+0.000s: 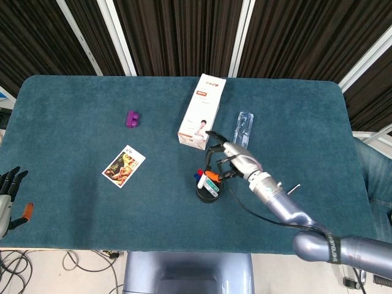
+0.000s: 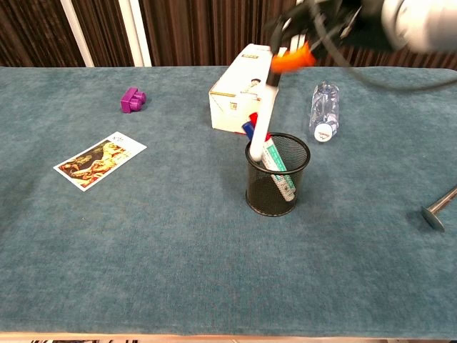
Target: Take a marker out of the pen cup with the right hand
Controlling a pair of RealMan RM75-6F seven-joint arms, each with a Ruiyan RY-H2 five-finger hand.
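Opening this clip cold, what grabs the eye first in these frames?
The right hand, raised above the black mesh pen cup near the table's middle, holds a black-capped marker whose lower end is just at the cup's rim. Behind the cup lie a white carton and a clear water bottle. Far left, a photo card and a purple block sit apart from the action.

a white carton (image 1: 201, 112) lies flat on the teal tablecloth (image 1: 79, 110), with a clear water bottle (image 1: 243, 129) lying on its side just beside it. a purple block (image 1: 131, 118) sits well apart to the left, a picture card (image 1: 123, 165) nearer the front. a metal tool (image 2: 438, 209) rests at the right edge.
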